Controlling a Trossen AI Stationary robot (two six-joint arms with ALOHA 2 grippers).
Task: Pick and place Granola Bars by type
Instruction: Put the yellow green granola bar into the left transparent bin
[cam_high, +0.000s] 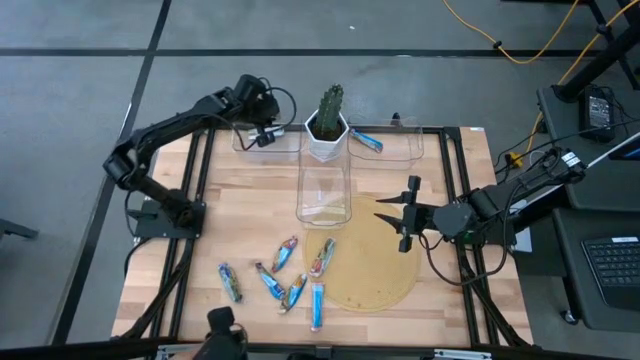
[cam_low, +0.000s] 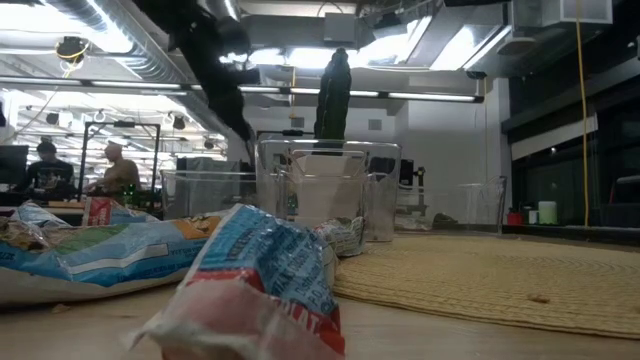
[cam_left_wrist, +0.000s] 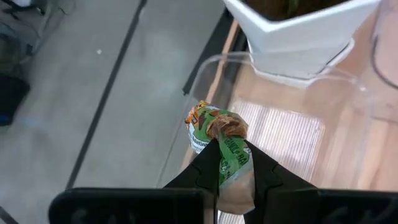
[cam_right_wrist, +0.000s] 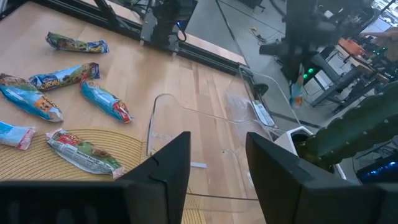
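Granola Bars feel light and crinkly-slick; my left pincer pinches a green bar mid-wrapper over the bin, right pincer open, empty.

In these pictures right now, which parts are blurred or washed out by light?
Low view: the nearest granola bar is a soft blur, while ceiling lights glare white. Left wrist view: the green-wrapped bar in the left gripper is sharp, the floor soft. Right wrist view: the moving left arm is dark and blurred.
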